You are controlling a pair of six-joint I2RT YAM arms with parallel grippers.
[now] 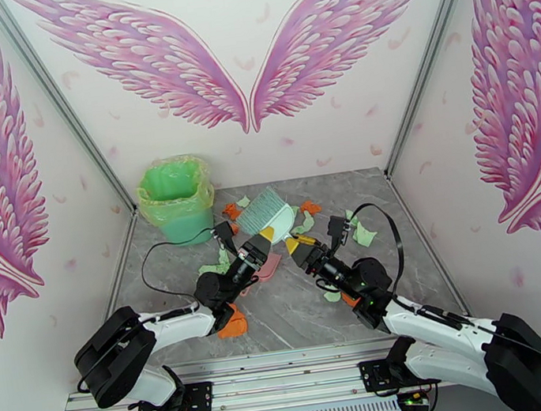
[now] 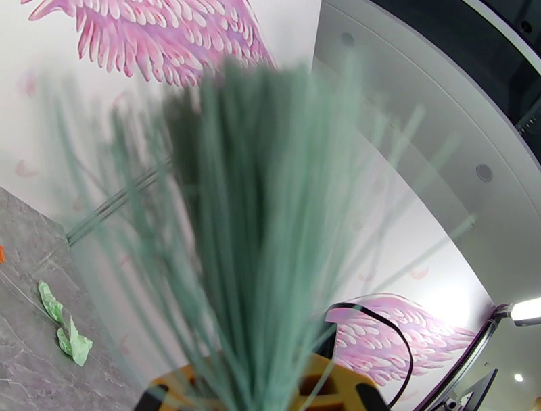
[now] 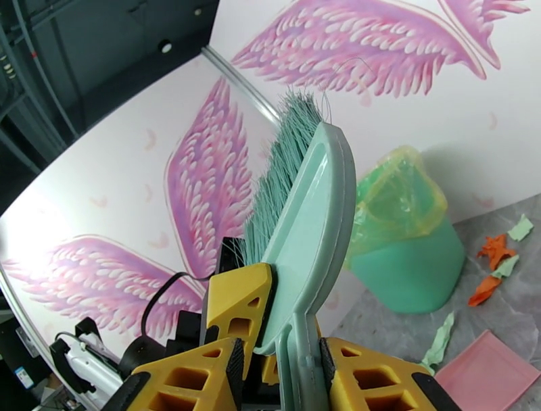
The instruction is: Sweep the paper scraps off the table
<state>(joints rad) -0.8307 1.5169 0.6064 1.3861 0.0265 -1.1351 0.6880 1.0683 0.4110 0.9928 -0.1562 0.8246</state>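
Observation:
The teal hand brush (image 1: pixel 265 211) is held up over the middle of the table (image 1: pixel 294 323), bristles pointing to the back. My left gripper (image 1: pixel 262 242) is shut on it near the bristle base; blurred bristles (image 2: pixel 257 223) rise from between its yellow fingers. My right gripper (image 1: pixel 296 245) is shut on the brush handle (image 3: pixel 301 365), with a yellow finger (image 3: pixel 365 378) on each side. Orange and mint paper scraps lie around: orange paper scraps (image 1: pixel 231 210) near the bin, a green paper scrap (image 1: pixel 363 234) at right, green ones (image 2: pixel 64 328) and orange ones (image 3: pixel 492 253) on the marble.
A green bin (image 1: pixel 177 200) lined with a yellow bag stands at the back left, also seen as the bin (image 3: pixel 406 270). The pink dustpan (image 1: pixel 269 268) lies flat under the grippers, its corner (image 3: pixel 487 375) beside the brush. A larger orange scrap (image 1: pixel 232 324) lies by the left arm.

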